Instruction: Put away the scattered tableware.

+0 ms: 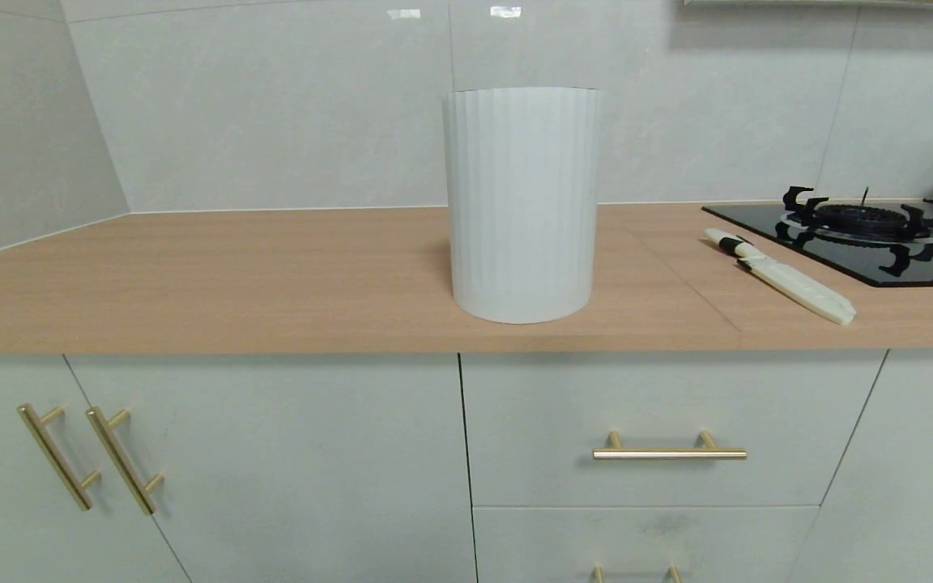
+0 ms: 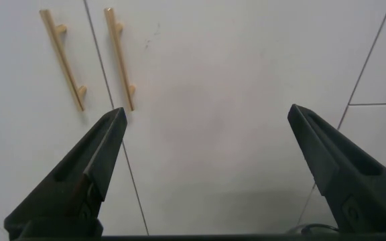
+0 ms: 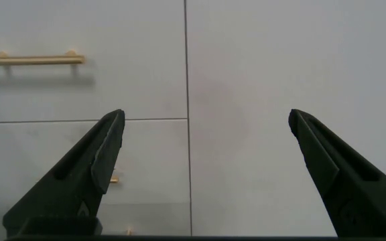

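A tall white ribbed holder (image 1: 521, 204) stands upright near the front edge of the wooden counter (image 1: 232, 275). To its right, beside the stove, a white knife with a black-banded handle (image 1: 779, 274) lies flat on the counter. My left gripper (image 2: 206, 114) is open with nothing between its fingers, facing white cabinet doors below the counter. My right gripper (image 3: 206, 117) is open and empty too, facing the white drawer fronts.
A black gas hob with a burner grate (image 1: 863, 223) sits at the counter's right end. White cabinet doors with gold bar handles (image 1: 86, 465) and drawers with gold handles (image 1: 669, 452) lie below the counter. Tiled walls close the back and left.
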### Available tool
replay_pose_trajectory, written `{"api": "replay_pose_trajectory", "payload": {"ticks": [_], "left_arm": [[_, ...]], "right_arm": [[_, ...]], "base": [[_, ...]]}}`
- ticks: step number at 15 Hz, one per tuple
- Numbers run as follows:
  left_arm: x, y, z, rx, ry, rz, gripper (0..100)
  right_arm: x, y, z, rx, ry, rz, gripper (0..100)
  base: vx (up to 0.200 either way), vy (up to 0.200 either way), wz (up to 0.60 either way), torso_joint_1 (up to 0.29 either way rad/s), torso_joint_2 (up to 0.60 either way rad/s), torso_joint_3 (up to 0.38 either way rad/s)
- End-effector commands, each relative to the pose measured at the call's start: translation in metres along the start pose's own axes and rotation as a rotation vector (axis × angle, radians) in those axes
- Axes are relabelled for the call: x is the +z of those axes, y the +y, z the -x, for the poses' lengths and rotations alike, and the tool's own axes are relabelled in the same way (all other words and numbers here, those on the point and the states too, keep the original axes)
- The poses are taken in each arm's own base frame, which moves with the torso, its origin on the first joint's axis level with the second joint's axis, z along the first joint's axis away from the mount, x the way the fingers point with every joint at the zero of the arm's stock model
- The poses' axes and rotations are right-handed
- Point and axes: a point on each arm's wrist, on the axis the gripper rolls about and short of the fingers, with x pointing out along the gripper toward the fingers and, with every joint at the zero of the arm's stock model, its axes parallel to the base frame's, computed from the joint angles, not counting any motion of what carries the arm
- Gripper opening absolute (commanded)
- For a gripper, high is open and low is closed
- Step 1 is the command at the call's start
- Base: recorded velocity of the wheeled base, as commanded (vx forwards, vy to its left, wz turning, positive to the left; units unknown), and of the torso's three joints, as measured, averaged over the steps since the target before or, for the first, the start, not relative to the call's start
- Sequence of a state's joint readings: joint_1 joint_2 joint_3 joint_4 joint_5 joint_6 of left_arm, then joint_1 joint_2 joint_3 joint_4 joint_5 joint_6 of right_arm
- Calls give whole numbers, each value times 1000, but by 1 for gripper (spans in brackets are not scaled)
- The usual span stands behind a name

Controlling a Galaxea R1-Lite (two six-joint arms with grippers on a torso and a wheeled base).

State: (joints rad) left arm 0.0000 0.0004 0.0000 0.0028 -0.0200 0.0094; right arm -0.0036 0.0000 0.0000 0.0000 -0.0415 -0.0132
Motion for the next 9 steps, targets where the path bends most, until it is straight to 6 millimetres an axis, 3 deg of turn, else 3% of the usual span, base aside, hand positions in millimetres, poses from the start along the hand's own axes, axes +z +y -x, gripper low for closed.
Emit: {"api": "replay_pose_trajectory", "payload": {"ticks": [1,9], "left_arm": [[0,0,0,0,0,0,100],[0,0,0,0,0,0,100]], "right_arm": [[0,0,0,1,2,1,100],[0,0,0,1,2,2,100]], "base": [[0,0,0,0,0,0],[0,0,0,11,-45,-30]]}}
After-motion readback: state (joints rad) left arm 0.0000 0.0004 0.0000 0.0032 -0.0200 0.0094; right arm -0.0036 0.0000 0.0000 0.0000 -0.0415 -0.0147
